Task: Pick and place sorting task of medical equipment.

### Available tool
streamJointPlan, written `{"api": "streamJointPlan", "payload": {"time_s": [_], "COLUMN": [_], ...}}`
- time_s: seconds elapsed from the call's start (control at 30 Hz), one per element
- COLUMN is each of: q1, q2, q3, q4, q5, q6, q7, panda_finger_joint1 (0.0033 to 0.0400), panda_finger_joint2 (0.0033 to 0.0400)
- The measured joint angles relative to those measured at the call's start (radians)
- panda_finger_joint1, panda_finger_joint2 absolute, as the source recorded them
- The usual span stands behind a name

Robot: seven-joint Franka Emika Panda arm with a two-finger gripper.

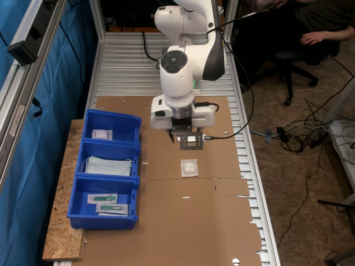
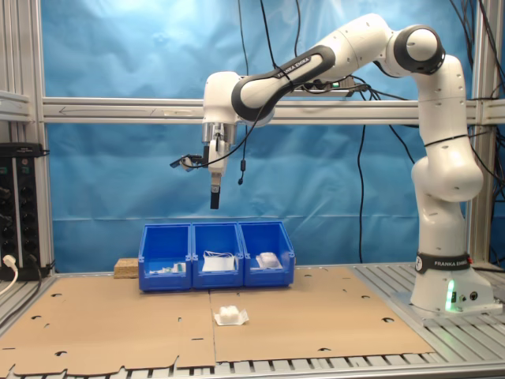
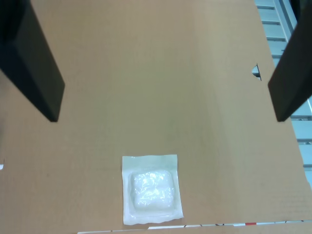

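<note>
The flat square white packet (image 1: 189,167) with a puffy gauze-like pad lies on smooth brown cardboard (image 1: 222,221), apart from everything. High above it hangs the gripper (image 3: 161,68) — jaws wide, holding nothing. At the first exterior view's left stand three glossy blue plastic bins (image 1: 106,169): clear packets with green-tipped instruments (image 1: 108,203), pale blue face masks (image 1: 107,165), and a similar white packet (image 1: 102,134) — farthest.

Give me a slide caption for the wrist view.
Open pincer above a white gauze packet lying on brown cardboard.
</note>
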Motion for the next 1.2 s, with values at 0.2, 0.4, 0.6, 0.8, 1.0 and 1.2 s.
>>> {"api": "streamJointPlan", "payload": {"time_s": [0.2, 0.4, 0.6, 0.8, 1.0, 1.2], "q1": [0.000, 0.000, 0.000, 0.000, 0.000, 0.000], "q2": [0.000, 0.000, 0.000, 0.000, 0.000, 0.000], "q3": [0.000, 0.000, 0.000, 0.000, 0.000, 0.000], "q4": [-0.008, -0.023, -0.029, -0.029, -0.029, -0.029], "q5": [-0.054, -0.106, -0.137, -0.157, -0.168, -0.173], "q6": [0.002, 0.004, 0.005, 0.009, 0.013, 0.015], "q7": [0.000, 0.000, 0.000, 0.000, 0.000, 0.000], "panda_finger_joint1": [0.0400, 0.0400, 0.0400, 0.0400, 0.0400, 0.0400], "panda_finger_joint2": [0.0400, 0.0400, 0.0400, 0.0400, 0.0400, 0.0400]}}
